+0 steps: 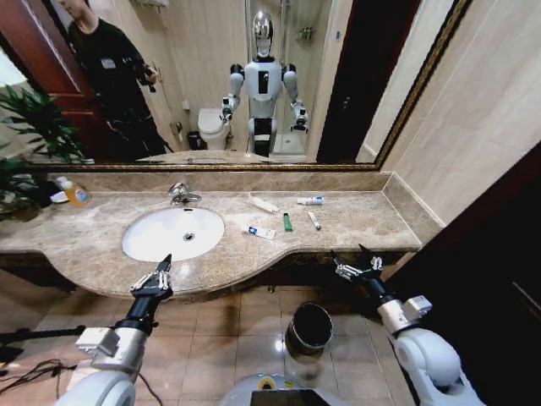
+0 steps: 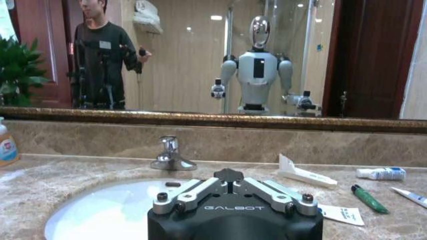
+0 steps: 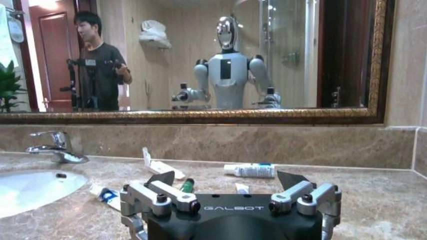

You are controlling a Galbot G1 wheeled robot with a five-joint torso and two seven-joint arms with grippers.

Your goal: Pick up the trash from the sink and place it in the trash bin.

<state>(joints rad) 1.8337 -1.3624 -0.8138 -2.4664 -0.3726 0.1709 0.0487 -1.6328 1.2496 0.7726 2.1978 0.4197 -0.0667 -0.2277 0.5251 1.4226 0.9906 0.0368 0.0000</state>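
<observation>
Room: bathroom, big gilt-framed mirror [image 1: 211, 85] over a beige marble countertop [image 1: 355, 224] with a white oval sink [image 1: 161, 237] and chrome tap [image 1: 181, 194]; tiled floor below.
Trash: we see it on the stone beside the basin, not in it: long white tube [image 1: 264, 205], blue-white tube [image 1: 309, 200], flat tube [image 1: 260, 232] nearest the basin, green tube [image 1: 287, 222], small slim white tube [image 1: 314, 220].
Handling: we judge all of it light. Tubes soft, will squash, so pinch mid-body across the width. Green tube slick, lies flat on polished stone, likely to skid.
Trash bin: black bucket [image 1: 310, 327] on the floor under the counter edge.
Left gripper [image 1: 163, 269]: at the counter front before the basin, jaws narrow, holding nothing.
Right gripper [image 1: 355, 260]: at the counter front right of the trash, jaws wide, holding nothing.
Other: orange bottle [image 1: 74, 193] far left, leave it.
</observation>
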